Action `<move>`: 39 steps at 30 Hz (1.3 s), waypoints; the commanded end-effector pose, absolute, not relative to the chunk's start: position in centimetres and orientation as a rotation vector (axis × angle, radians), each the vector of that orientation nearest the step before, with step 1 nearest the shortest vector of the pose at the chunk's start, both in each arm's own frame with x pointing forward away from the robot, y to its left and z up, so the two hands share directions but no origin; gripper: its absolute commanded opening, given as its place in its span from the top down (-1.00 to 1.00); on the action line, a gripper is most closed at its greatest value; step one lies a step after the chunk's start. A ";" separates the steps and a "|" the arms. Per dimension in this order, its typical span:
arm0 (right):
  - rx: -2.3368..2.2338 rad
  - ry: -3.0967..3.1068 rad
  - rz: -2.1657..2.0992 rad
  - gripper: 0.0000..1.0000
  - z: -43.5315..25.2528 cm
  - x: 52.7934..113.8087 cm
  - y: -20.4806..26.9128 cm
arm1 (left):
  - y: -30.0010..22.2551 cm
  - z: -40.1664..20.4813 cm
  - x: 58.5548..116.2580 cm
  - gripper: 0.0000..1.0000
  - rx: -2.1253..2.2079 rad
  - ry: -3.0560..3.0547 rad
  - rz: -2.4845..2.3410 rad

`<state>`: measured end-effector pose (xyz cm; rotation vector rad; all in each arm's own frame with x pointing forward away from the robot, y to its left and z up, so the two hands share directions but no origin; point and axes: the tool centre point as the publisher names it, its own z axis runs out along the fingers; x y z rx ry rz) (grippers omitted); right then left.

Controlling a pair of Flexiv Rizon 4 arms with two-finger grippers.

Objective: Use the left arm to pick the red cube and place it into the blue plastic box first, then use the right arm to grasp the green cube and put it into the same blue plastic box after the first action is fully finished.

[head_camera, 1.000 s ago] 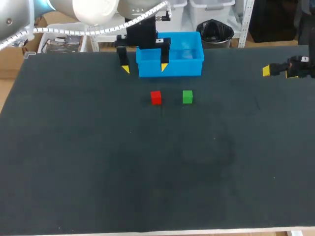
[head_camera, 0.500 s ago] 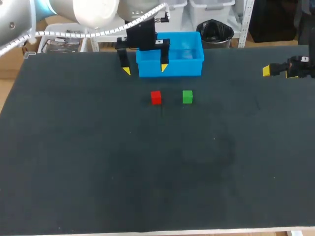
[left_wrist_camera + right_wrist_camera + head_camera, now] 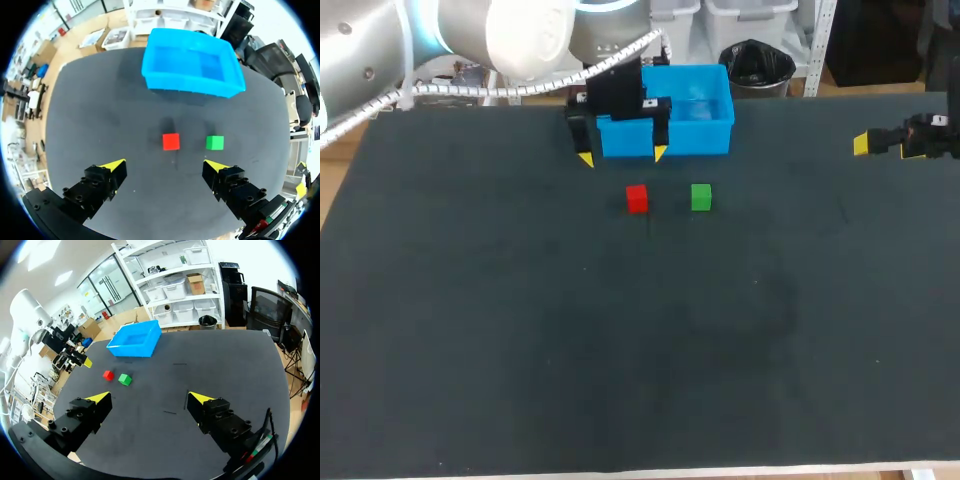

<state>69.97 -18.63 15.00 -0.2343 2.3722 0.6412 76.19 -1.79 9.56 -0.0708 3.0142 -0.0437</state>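
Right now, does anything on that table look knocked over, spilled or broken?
Nothing stands out. The red cube and green cube sit flat, side by side but apart. The blue plastic box stands upright and empty behind them. The left tool and right tool are open, holding nothing.

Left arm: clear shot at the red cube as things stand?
Probably yes. The red cube lies uncovered ahead of the open jaws of the left arm, apart from the green cube; nothing stands between.

The red cube [image 3: 637, 198] and green cube [image 3: 701, 196] sit side by side, not touching. The open-topped blue plastic box [image 3: 695, 137] stands upright behind them.
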 end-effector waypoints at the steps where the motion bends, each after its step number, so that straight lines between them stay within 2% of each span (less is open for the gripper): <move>1: -0.234 2.373 0.640 -1.00 15.0 70.0 -18.6 | -2.5 8.5 77.3 -1.00 -0.072 3.027 -0.046; 39: -0.234 2.373 0.640 -1.00 15.0 70.0 -18.6 | -2.9 0.6 77.8 -1.00 -0.059 2.993 0.001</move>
